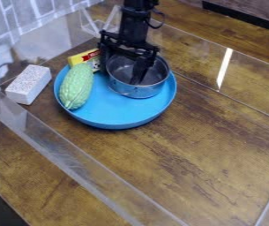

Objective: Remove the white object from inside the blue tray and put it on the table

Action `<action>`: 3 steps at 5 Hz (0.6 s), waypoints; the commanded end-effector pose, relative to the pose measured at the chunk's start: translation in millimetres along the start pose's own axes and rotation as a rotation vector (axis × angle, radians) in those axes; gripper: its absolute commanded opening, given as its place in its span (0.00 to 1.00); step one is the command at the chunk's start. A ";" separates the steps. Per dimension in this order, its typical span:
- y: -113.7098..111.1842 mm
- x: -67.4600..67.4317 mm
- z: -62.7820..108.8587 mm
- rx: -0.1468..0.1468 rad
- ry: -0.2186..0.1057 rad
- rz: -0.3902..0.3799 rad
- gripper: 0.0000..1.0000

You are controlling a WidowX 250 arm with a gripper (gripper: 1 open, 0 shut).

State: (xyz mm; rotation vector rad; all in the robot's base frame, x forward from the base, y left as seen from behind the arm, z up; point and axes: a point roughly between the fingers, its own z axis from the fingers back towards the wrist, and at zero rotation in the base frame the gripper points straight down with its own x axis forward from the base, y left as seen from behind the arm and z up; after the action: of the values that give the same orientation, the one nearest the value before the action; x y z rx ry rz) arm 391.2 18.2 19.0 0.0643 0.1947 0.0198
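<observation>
The blue tray (124, 113) lies on the table (196, 159) at the upper left. A white rectangular object (28, 82) rests on the table just left of the tray, outside its rim. My black gripper (130, 69) hangs over a steel bowl (143, 81) that stands in the tray's far part. Its fingers are spread open, with nothing visible between them. The gripper is well to the right of the white object and does not touch it.
A green ridged object (74, 86) lies in the tray's left side. A yellow and red item (84, 59) sits at the tray's back edge. A clear sheet with raised edges covers the wood. A dark cable (0, 71) runs at the far left.
</observation>
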 end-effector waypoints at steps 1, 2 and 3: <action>-19.0 2.2 -5.9 0.007 0.004 -0.020 1.00; -21.9 4.2 -5.5 0.003 -0.002 -0.023 1.00; -24.1 6.0 -4.8 0.001 -0.007 -0.026 1.00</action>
State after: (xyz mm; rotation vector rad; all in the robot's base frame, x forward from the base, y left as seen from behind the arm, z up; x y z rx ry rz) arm 396.3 15.3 18.4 0.0576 0.1838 0.0195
